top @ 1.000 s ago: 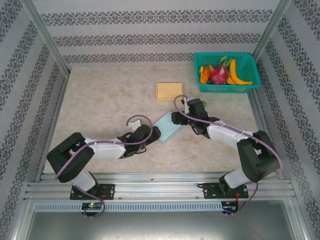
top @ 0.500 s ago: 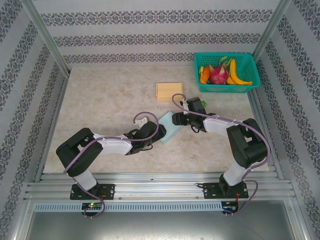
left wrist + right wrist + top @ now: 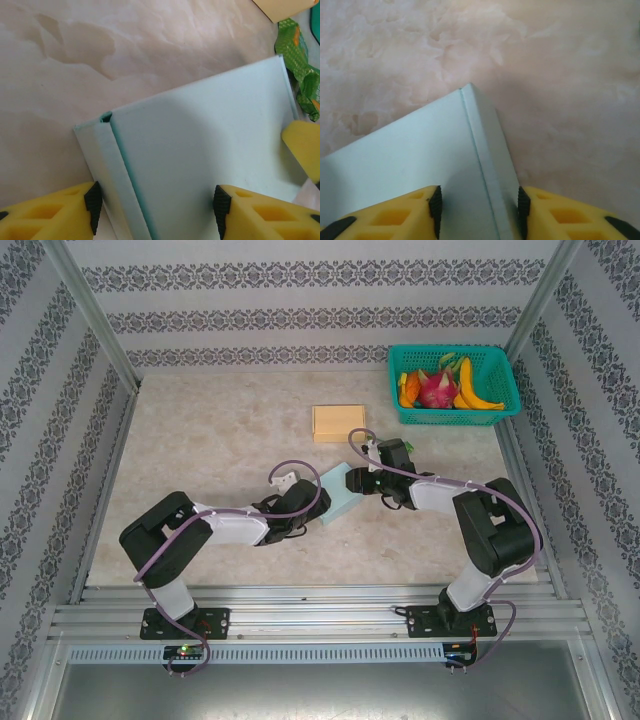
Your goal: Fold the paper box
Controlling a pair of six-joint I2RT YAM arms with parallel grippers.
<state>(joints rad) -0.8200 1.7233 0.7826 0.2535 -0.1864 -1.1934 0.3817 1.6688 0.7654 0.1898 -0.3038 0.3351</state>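
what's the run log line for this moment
task: fold paper box | left hand: straddling flap end, grip unclear | right hand: straddling folded corner edge, grip unclear

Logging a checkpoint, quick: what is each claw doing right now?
Left claw: astride the blue box; whether it grips cannot be told.
Right claw: astride the box's folded edge; grip cannot be told.

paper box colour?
The paper box is pale mint green; the left wrist view shows it best.
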